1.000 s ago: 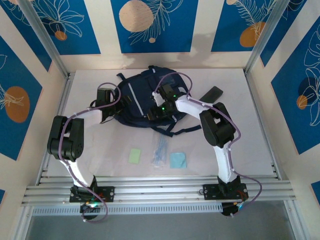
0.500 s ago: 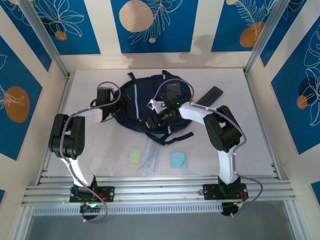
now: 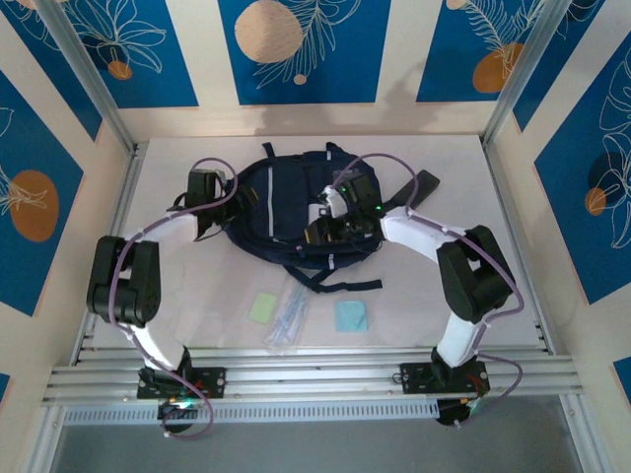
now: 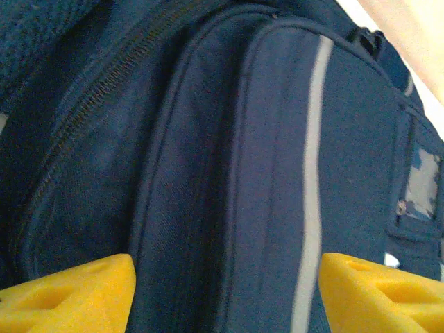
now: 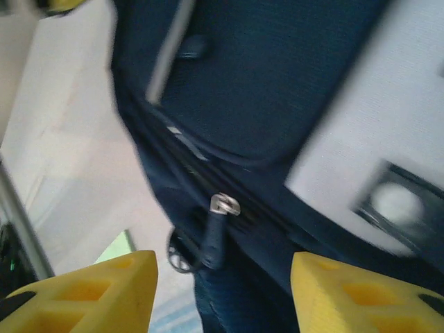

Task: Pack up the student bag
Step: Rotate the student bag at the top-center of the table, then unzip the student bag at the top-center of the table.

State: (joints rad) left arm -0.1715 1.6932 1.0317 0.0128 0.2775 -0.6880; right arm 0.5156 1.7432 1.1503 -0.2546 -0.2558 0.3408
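While left gripper (image 4: 225,260) and right gripper (image 5: 222,257) gape empty at student bag (image 3: 286,192) | green card (image 3: 263,306) nearby

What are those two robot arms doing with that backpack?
They are getting a navy backpack ready to pack; it lies on the table. The left gripper is open at the bag's left side. The right gripper is open over the bag's near edge, with a zip pull just ahead of its fingers, and holds nothing. A green pad, a blue pad and a clear packet lie in front of the bag, not yet packed.
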